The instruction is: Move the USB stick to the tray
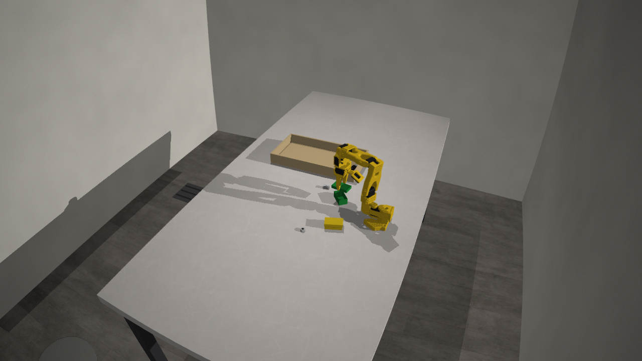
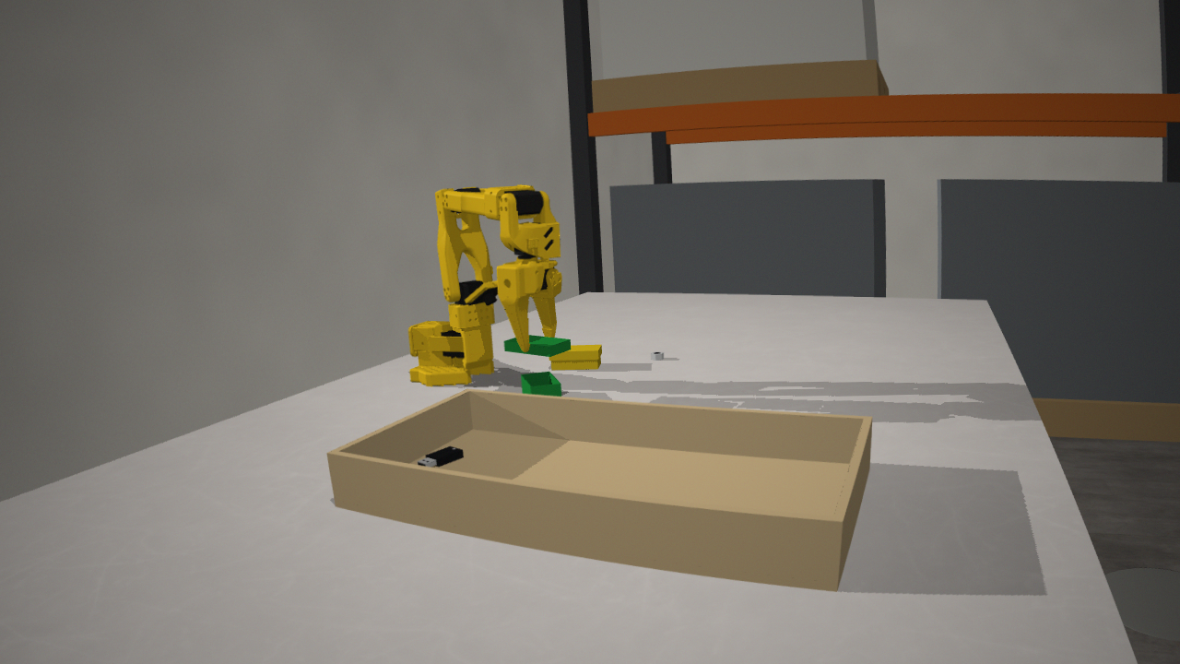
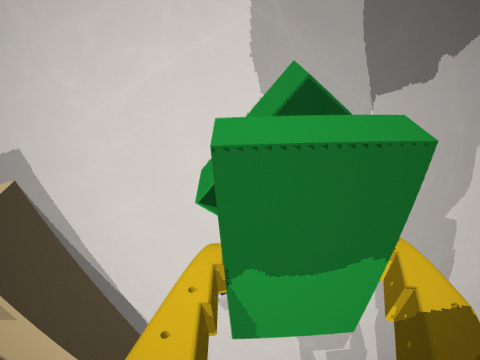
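My gripper (image 1: pixel 339 188) (image 2: pixel 537 339) (image 3: pixel 306 262) is shut on the green lid (image 1: pixel 346 187) (image 2: pixel 540 347) (image 3: pixel 320 200), one finger at each side, and holds it roughly level in the air. The green base (image 1: pixel 341 201) (image 2: pixel 542 388) (image 3: pixel 280 94) stands open side up on the table below, partly covered by the lid in the wrist view and turned at an angle to it. Lid and base are apart. The USB stick (image 2: pixel 445 456), black with a metal plug, lies in the tan tray (image 1: pixel 300 167) (image 2: pixel 577 520) (image 3: pixel 55 260), near one end.
A closed yellow box (image 1: pixel 333 223) (image 2: pixel 575 357) stands on the table near the arm's base. A small grey nut-like part (image 1: pixel 302 229) (image 2: pixel 656 355) lies beyond it. Another small metallic item (image 1: pixel 325 187) lies between the green base and the tray.
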`<state>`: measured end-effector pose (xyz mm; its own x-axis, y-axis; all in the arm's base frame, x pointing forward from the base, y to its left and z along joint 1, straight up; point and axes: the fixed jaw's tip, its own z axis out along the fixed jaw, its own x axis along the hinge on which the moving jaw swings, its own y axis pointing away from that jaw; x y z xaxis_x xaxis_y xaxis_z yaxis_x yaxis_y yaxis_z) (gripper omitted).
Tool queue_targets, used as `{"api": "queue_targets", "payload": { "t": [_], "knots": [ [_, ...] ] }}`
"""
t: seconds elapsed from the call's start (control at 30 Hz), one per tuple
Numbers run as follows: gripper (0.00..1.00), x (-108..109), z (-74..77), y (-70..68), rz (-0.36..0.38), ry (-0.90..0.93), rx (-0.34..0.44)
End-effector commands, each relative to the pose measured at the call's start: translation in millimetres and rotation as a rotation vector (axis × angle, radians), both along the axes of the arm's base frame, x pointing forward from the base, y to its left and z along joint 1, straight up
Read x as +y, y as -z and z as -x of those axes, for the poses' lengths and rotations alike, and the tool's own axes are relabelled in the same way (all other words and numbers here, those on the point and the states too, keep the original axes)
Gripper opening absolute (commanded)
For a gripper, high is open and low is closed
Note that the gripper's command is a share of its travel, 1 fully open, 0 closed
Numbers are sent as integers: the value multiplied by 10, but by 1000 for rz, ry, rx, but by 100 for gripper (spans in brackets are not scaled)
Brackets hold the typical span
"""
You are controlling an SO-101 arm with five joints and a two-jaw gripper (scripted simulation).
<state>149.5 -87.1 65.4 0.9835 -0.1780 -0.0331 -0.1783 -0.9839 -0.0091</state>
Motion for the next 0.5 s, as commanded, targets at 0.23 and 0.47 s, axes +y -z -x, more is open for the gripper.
{"api": "queue_targets", "payload": {
  "t": [0.23,0.47],
  "knots": [
    [21,1,2,-57,16,95,-30],
    [21,5,12,-57,17,155,-30]
  ]
}}
